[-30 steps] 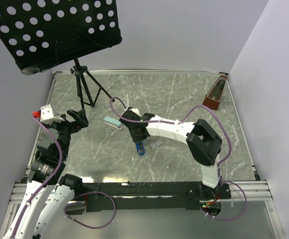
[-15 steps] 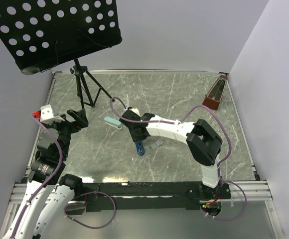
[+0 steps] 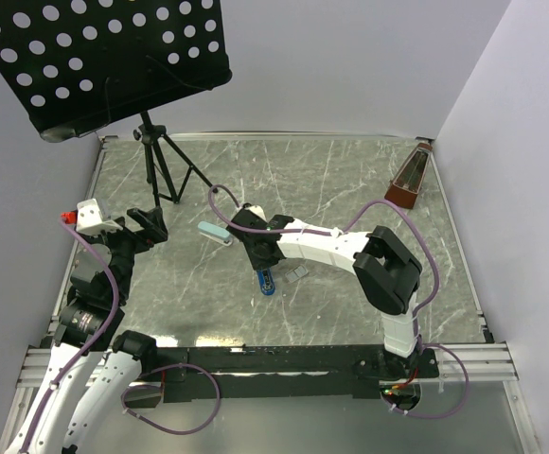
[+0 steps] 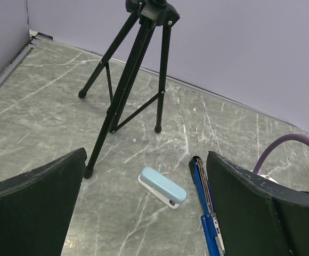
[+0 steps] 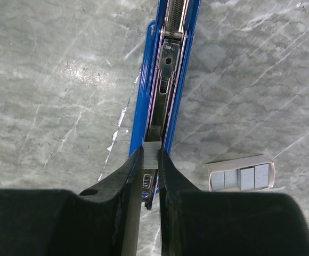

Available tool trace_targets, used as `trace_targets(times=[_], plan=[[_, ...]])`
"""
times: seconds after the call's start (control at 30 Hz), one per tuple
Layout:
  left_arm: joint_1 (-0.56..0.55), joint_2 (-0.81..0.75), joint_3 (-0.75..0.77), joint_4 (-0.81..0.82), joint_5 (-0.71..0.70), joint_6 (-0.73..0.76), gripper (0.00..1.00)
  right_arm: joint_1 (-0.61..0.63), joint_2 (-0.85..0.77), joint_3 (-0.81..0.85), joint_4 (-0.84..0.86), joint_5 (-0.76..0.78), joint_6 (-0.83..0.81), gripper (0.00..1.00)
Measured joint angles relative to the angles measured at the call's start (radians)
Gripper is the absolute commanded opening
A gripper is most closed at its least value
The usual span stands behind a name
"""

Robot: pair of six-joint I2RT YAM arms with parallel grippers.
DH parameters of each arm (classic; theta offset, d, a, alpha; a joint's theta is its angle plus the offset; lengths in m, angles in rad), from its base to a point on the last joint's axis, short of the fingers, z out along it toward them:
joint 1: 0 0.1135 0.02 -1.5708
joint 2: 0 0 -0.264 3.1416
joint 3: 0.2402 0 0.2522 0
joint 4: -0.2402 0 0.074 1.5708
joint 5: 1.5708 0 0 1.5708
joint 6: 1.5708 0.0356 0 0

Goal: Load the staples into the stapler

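The dark blue stapler point(image 5: 168, 80) lies opened flat on the marble table, its metal channel facing up; it also shows as the stapler point(image 3: 266, 281) and the stapler point(image 4: 203, 184). My right gripper point(image 5: 151, 157) hangs directly over the channel's near end, shut on a short silvery strip of staples point(image 5: 152, 151). The strip sits just above or at the channel; contact is unclear. A small whitish tray of more staples point(image 5: 241, 174) lies to the right of the stapler. My left gripper point(image 4: 146, 154) stands wide open and holds nothing, well left of the stapler.
A pale blue stapler lies just left of the dark blue one. The black tripod point(image 4: 128, 85) of a music stand stands at the back left. A brown metronome point(image 3: 409, 180) is at the far right corner. White walls border the table.
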Motion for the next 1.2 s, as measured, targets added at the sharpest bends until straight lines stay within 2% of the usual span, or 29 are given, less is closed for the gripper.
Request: trace_targets(times=[0.6,1.2], plan=[[0.0,0.001,0.0,0.0,0.0,0.0,0.99,-0.001,0.011,0.0,0.003,0.0,-0.006,0.15],[0.0,0.001,0.0,0.0,0.0,0.0,0.99,-0.001,0.011,0.0,0.007,0.0,-0.004,0.28]])
